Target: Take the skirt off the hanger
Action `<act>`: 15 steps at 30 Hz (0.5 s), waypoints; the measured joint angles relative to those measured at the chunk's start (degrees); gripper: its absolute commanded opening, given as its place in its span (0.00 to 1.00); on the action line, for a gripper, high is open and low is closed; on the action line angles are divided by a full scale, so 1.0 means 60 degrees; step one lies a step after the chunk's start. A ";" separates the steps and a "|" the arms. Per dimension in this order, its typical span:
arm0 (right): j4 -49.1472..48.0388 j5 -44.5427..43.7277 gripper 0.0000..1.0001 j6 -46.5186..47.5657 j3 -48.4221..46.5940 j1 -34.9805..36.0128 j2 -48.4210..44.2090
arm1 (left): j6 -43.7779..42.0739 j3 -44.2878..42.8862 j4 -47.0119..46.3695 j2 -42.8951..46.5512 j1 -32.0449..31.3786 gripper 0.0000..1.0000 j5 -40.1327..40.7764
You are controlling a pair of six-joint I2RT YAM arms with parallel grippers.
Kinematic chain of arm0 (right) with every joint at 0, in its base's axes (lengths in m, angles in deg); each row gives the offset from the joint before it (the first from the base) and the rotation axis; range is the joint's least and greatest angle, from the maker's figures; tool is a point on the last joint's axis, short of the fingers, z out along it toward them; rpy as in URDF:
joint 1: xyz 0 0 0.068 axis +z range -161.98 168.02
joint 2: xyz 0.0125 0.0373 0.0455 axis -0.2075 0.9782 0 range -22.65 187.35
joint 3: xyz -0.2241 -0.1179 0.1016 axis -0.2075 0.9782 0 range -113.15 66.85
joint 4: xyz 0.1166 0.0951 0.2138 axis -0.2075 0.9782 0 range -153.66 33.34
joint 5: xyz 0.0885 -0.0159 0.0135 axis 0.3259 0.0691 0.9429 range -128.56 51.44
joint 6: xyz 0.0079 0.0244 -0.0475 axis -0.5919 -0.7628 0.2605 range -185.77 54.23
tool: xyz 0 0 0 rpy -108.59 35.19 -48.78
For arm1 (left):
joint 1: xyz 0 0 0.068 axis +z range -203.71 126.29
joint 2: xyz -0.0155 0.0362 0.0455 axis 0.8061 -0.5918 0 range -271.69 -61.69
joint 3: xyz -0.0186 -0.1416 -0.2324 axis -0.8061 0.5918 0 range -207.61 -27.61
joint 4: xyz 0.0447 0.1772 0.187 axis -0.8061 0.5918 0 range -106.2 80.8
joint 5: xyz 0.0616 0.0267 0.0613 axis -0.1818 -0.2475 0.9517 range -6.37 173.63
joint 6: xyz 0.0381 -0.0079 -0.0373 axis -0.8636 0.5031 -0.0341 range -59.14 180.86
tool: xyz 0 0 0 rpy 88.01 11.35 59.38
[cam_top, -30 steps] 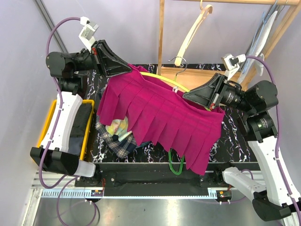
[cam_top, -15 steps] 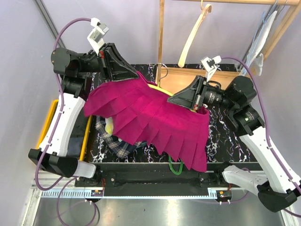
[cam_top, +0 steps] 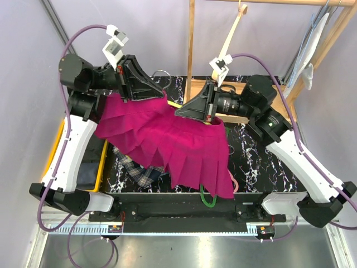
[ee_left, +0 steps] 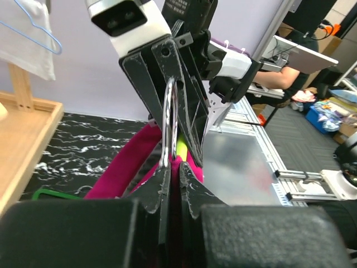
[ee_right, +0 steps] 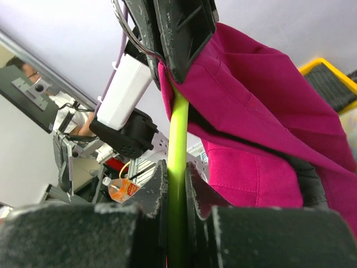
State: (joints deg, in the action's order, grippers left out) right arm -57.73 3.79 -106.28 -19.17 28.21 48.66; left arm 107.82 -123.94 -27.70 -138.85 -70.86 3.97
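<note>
The plaid skirt [cam_top: 142, 174] lies crumpled on the table at the front left, mostly covered. A loop of the dark green hanger [cam_top: 209, 200] shows at the table's front edge. Neither gripper touches them. A plain magenta garment [cam_top: 178, 145] hangs in the air between the two arms. My left gripper [cam_top: 162, 95] [ee_left: 174, 167] is shut on its waistband, right beside a metal hook. My right gripper [cam_top: 179, 113] [ee_right: 177, 167] is shut on the lime hanger [ee_right: 178, 134] that runs through that garment. The two gripper tips stand close together.
A yellow bin [cam_top: 58, 139] sits left of the table under the left arm. A wooden rack post [cam_top: 191, 44] and a wooden tray [cam_top: 198, 88] stand at the back, with a cream hanger [cam_top: 231, 33] hanging above.
The right gripper has swung left towards the left gripper, bringing the lime hanger with it. The magenta garment has bunched up and shifted left, and now covers the floral garment.
</note>
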 measured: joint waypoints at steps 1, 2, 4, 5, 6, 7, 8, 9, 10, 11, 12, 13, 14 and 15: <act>-0.0102 -0.0055 0.00 0.0044 -0.0135 0.0127 0.0208 | -0.0055 -0.0153 0.0055 0.0000 0.0044 0.00 -0.0018; -0.0149 -0.0109 0.00 0.0135 -0.0233 0.0219 0.0302 | -0.0113 -0.0331 0.0127 0.0000 0.0073 0.00 -0.0062; -0.0229 -0.0408 0.00 0.0459 -0.0437 0.0470 0.0375 | -0.0277 -0.0703 0.0266 0.0000 0.0157 0.00 -0.0160; -0.0248 -0.0641 0.00 0.0667 -0.0477 0.0594 0.0335 | -0.0361 -0.0852 0.0273 0.0022 0.0164 0.00 -0.0175; -0.0248 -0.0885 0.00 0.0874 -0.0477 0.0732 0.0251 | -0.0430 -0.0940 0.0270 0.0058 0.0164 0.00 -0.0175; -0.0215 -0.1115 0.00 0.1071 -0.0484 0.0867 0.0193 | -0.0488 -0.0980 0.0270 0.0106 0.0164 0.00 -0.0168; -0.0171 -0.1239 0.00 0.1206 -0.0521 0.0954 0.0178 | -0.0550 -0.1002 0.0262 0.0157 0.0164 0.00 -0.0168; 0.0095 -0.1300 0.00 0.1362 -0.0816 0.1053 0.0299 | -0.0608 -0.1005 0.0262 0.0186 0.0164 0.00 -0.0157; 0.0368 -0.1315 0.00 0.1504 -0.1140 0.1093 0.0470 | -0.0645 -0.1027 0.0237 0.0204 0.0171 0.00 -0.0084; 0.0852 -0.1377 0.00 0.1781 -0.1672 0.1162 0.0729 | -0.0710 -0.1075 0.0222 0.0215 0.0226 0.00 0.0015; 0.1453 -0.1617 0.00 0.2153 -0.2320 0.1315 0.1016 | -0.0794 -0.1107 0.0222 0.0229 0.0291 0.08 0.0138; 0.1876 -0.1978 0.00 0.2488 -0.2772 0.1464 0.1209 | -0.0874 -0.1137 0.0222 0.0251 0.0368 0.23 0.0244; 0.2106 -0.2269 0.00 0.2692 -0.2987 0.1599 0.1282 | -0.0965 -0.1129 0.0233 0.0306 0.0430 0.40 0.0335; 0.2273 -0.2681 0.00 0.2940 -0.3089 0.1759 0.1297 | -0.1126 -0.1104 0.0248 0.0368 0.0459 0.54 0.0433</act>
State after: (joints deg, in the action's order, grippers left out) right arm -44.09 -12.30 -88.65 -37.70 38.76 56.44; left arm 101.07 -130.56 -26.22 -136.65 -68.10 6.57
